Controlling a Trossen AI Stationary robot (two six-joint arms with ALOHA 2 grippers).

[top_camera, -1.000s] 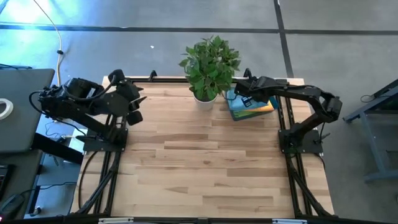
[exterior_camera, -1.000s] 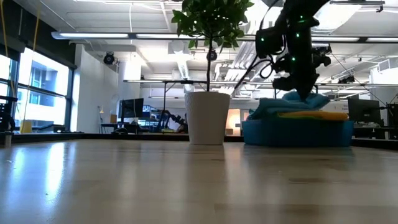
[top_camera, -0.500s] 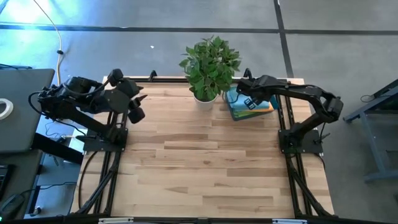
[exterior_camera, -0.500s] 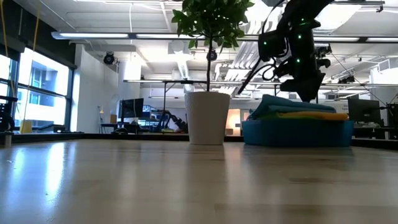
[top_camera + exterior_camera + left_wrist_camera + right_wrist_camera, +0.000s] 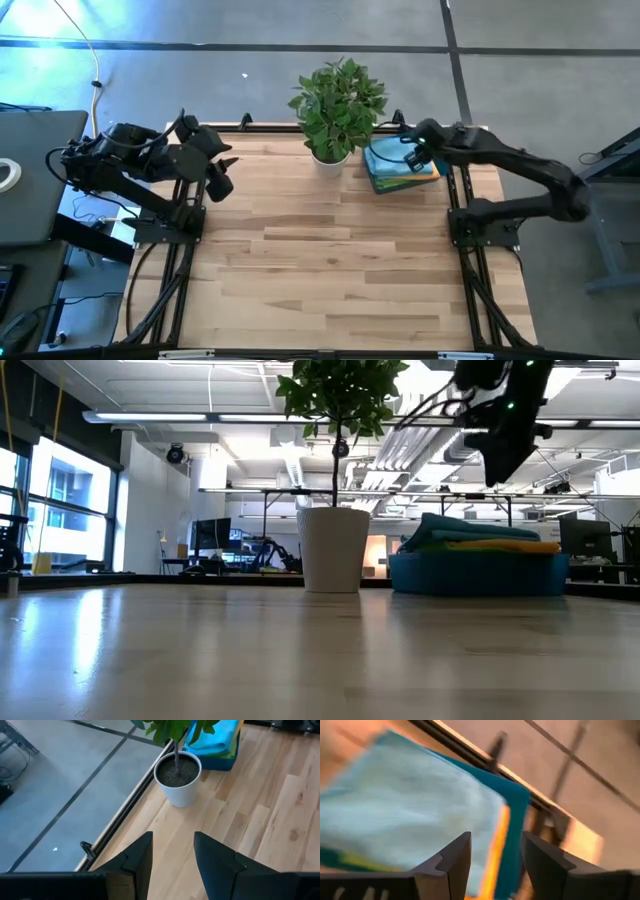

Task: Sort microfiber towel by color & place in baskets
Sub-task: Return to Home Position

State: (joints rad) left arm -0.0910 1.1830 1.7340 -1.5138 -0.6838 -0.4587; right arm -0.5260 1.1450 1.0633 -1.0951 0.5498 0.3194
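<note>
light: we see bright ceiling strips (image 5: 250,417) and windows (image 5: 75,510)
glare: pale sheen on the table (image 5: 150,650)
backlight: plant (image 5: 340,385) looks dark

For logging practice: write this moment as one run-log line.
right end effector: open, empty, above bin | left end effector: open, idle at left | blue towel: topmost in bin

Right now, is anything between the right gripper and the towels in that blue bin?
Nothing visible. The right gripper hangs open above the blue towel topping the stack in the bin; the plant pot stands beside the bin, not between.
</note>
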